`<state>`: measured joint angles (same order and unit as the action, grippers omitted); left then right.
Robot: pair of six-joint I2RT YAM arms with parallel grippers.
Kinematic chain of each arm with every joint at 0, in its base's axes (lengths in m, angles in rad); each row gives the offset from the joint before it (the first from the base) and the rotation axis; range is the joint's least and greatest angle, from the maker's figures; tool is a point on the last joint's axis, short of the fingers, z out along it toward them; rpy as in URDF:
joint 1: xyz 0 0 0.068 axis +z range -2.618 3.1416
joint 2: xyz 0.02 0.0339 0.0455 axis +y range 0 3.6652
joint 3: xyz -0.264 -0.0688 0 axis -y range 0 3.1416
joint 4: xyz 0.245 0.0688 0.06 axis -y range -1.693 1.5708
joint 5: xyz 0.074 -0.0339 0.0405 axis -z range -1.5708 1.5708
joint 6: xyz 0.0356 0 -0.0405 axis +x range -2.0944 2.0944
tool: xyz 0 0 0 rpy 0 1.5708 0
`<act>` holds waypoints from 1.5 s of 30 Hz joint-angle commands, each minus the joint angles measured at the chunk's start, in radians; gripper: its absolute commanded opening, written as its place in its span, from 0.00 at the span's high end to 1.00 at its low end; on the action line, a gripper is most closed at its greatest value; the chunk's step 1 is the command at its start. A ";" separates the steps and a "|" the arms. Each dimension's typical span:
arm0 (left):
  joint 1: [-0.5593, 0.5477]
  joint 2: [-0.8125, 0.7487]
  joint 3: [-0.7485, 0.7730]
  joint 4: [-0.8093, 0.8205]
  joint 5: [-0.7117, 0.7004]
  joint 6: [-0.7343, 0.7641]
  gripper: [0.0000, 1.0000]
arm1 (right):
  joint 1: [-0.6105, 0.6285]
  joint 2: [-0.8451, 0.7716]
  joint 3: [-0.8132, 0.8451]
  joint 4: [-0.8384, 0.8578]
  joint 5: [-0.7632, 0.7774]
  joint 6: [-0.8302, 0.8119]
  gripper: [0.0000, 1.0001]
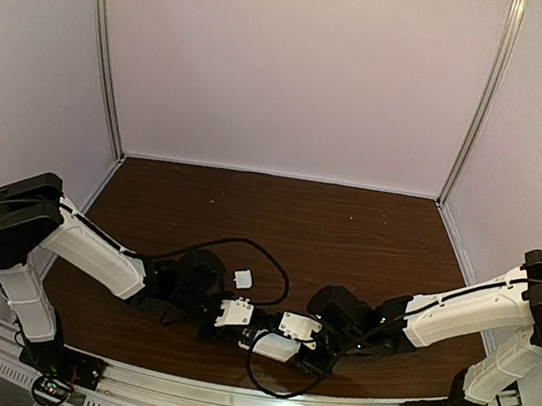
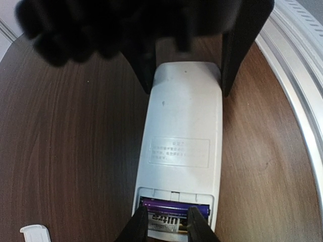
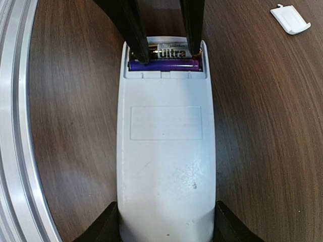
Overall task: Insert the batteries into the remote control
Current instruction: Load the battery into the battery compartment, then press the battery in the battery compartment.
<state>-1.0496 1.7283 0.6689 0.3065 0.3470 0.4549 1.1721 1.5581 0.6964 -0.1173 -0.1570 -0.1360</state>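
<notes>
The left gripper [image 2: 169, 229] points down into the open battery bay at the end of the remote [image 3: 166, 151] nearest it. Its two black fingers [image 3: 135, 35] stand partly apart, their tips on the gold cell [image 3: 169, 52]. The cell's printed label shows between them. Whether they clamp that cell or only press on it cannot be told.

Just ahead of the tips, the purple cell [image 3: 164, 64] lies crosswise in the bay, touching the gold one and set against the bay's inner wall. Both cells lie side by side, across the remote's width.

Beyond the bay the remote stretches straight away from the left gripper. It lies flat on the table [image 3: 262, 141], plain white back up, with a faint label panel at mid-length.

At the far end the right gripper [image 3: 167, 227] faces the left one. Its jaws are closed on the remote, one finger against each long side, so the handset is grasped across its width.

A small white cover [image 3: 289, 19] lies on the wood to the left gripper's left, near it but apart from the remote. From the right gripper it sits ahead and off to the right.

A silver rail [image 3: 15, 126] curves along the table edge. It lies to the left gripper's right and the right gripper's left, well clear of the remote.
</notes>
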 commanded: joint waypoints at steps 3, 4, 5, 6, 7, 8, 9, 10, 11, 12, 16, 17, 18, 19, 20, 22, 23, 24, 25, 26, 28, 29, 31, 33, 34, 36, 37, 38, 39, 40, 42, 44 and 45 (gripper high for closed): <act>-0.015 0.040 0.015 -0.106 -0.070 0.023 0.72 | 0.008 -0.015 0.000 0.028 0.007 -0.014 0.99; -0.014 0.038 0.018 -0.113 -0.078 0.024 0.72 | 0.008 -0.017 0.000 0.030 0.007 -0.014 0.99; -0.015 0.035 0.015 -0.109 -0.082 0.024 0.72 | 0.008 -0.018 -0.001 0.031 0.008 -0.014 0.99; -0.014 0.026 0.006 -0.096 -0.083 0.017 0.72 | 0.009 -0.017 -0.001 0.031 0.009 -0.014 0.99; -0.015 0.013 -0.006 -0.073 -0.083 0.009 0.71 | 0.008 -0.017 -0.001 0.031 0.010 -0.014 0.99; -0.014 -0.001 -0.018 -0.046 -0.083 0.000 0.71 | 0.009 -0.018 -0.001 0.033 0.008 -0.014 0.99; -0.014 -0.017 -0.024 -0.029 -0.084 -0.007 0.69 | 0.008 -0.019 -0.002 0.034 0.010 -0.013 0.99; -0.013 -0.035 -0.027 -0.022 -0.088 -0.015 0.66 | 0.008 -0.022 -0.003 0.033 0.011 -0.011 0.99; -0.012 -0.053 -0.028 -0.015 -0.090 -0.025 0.64 | 0.009 -0.023 -0.004 0.034 0.011 -0.011 0.99; -0.010 -0.075 -0.029 -0.005 -0.089 -0.035 0.63 | 0.008 -0.028 -0.005 0.036 0.014 -0.010 0.99; 0.018 -0.165 -0.033 0.022 -0.100 -0.069 0.57 | 0.008 -0.052 -0.012 0.041 0.022 -0.009 0.99; 0.022 -0.183 -0.031 0.021 -0.111 -0.074 0.56 | 0.008 -0.056 -0.014 0.042 0.023 -0.007 0.99; 0.027 -0.199 -0.026 0.017 -0.120 -0.077 0.55 | 0.008 -0.062 -0.016 0.042 0.026 -0.007 0.99; 0.032 -0.215 -0.024 0.011 -0.132 -0.079 0.54 | 0.009 -0.067 -0.018 0.043 0.026 -0.005 1.00; 0.035 -0.230 -0.023 0.008 -0.142 -0.080 0.53 | 0.008 -0.070 -0.020 0.044 0.027 -0.004 1.00; 0.042 -0.276 -0.025 0.006 -0.170 -0.081 0.52 | 0.008 -0.078 -0.022 0.047 0.027 0.000 1.00; 0.044 -0.299 -0.025 0.007 -0.191 -0.087 0.51 | 0.008 -0.083 -0.024 0.048 0.028 0.002 1.00; 0.048 -0.325 -0.025 0.010 -0.209 -0.088 0.50 | 0.009 -0.086 -0.024 0.049 0.027 0.006 1.00; 0.049 -0.356 -0.028 0.019 -0.225 -0.088 0.50 | 0.008 -0.088 -0.024 0.050 0.027 0.008 1.00; 0.050 -0.387 -0.032 0.033 -0.248 -0.086 0.50 | 0.008 -0.088 -0.025 0.048 0.027 0.011 1.00; 0.050 -0.455 -0.050 0.074 -0.296 -0.092 0.46 | 0.008 -0.092 -0.025 0.046 0.027 0.019 1.00; 0.051 -0.493 -0.064 0.098 -0.323 -0.098 0.35 | 0.008 -0.095 -0.025 0.045 0.029 0.021 1.00; 0.050 -0.554 -0.089 0.128 -0.371 -0.114 0.07 | 0.008 -0.102 -0.031 0.048 0.038 0.023 1.00; 0.054 -0.591 -0.100 0.112 -0.384 -0.157 0.03 | 0.008 -0.107 -0.033 0.050 0.040 0.020 1.00; 0.055 -0.597 -0.100 0.104 -0.389 -0.195 0.03 | 0.008 -0.107 -0.034 0.049 0.042 0.019 1.00; 0.056 -0.598 -0.099 0.074 -0.391 -0.237 0.03 | 0.008 -0.108 -0.030 0.048 0.043 0.014 1.00; 0.056 -0.598 -0.098 0.060 -0.363 -0.235 0.03 | 0.008 -0.109 -0.029 0.049 0.040 0.013 1.00; 0.056 -0.598 -0.092 0.055 -0.362 -0.245 0.03 | 0.009 -0.116 -0.030 0.053 0.037 0.012 1.00; 0.056 -0.601 -0.084 0.057 -0.392 -0.269 0.02 | 0.008 -0.122 -0.032 0.058 0.034 0.010 1.00; 0.056 -0.608 -0.079 0.057 -0.419 -0.280 0.03 | 0.008 -0.125 -0.031 0.061 0.032 0.010 1.00; 0.056 -0.629 -0.077 0.065 -0.460 -0.268 0.03 | 0.008 -0.129 -0.023 0.048 0.030 0.008 1.00; 0.056 -0.639 -0.067 0.020 -0.453 -0.239 0.03 | 0.008 -0.132 -0.016 0.035 0.032 0.004 1.00; 0.056 -0.637 -0.061 -0.024 -0.409 -0.212 0.02 | 0.009 -0.135 -0.015 0.034 0.033 0.003 1.00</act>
<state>-1.0000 1.1133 0.5930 0.3492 -0.0639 0.2241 1.1725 1.4532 0.6781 -0.0921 -0.1371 -0.1280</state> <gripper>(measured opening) 0.974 0.576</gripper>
